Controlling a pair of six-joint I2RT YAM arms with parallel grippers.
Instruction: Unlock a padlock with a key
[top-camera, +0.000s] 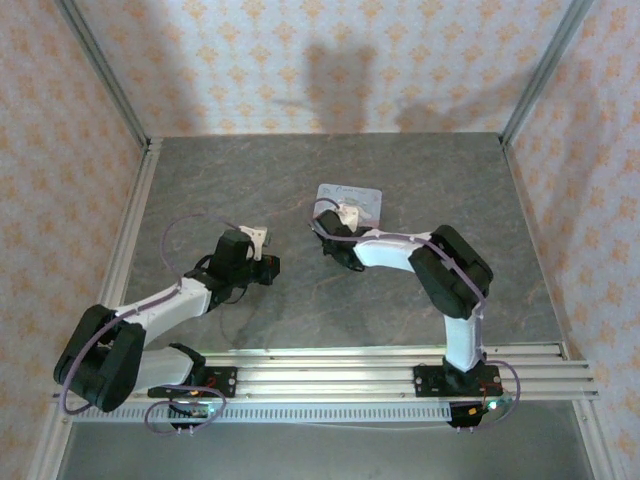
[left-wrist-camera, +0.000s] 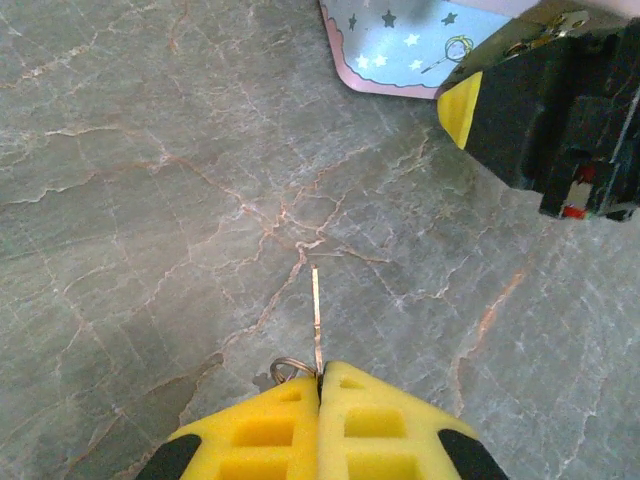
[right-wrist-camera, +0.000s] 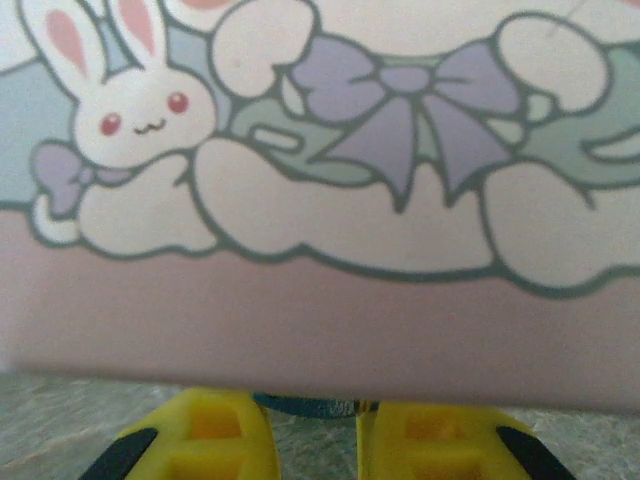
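Ok, left gripper (left-wrist-camera: 320, 376) clamped on slim silvery key (left-wrist-camera: 316, 310), well short of flat pink-rimmed bunny-print tin box; right gripper (right-wrist-camera: 312, 418) at tin box's edge, grip unclear. Blade needs aligning before advance.

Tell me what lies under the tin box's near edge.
The right gripper pokes its yellow jaws out beneath the tin box, with a dark teal sliver between them. The tin box covers the jaw tips and the rest of that sliver, so its identity cannot be told.
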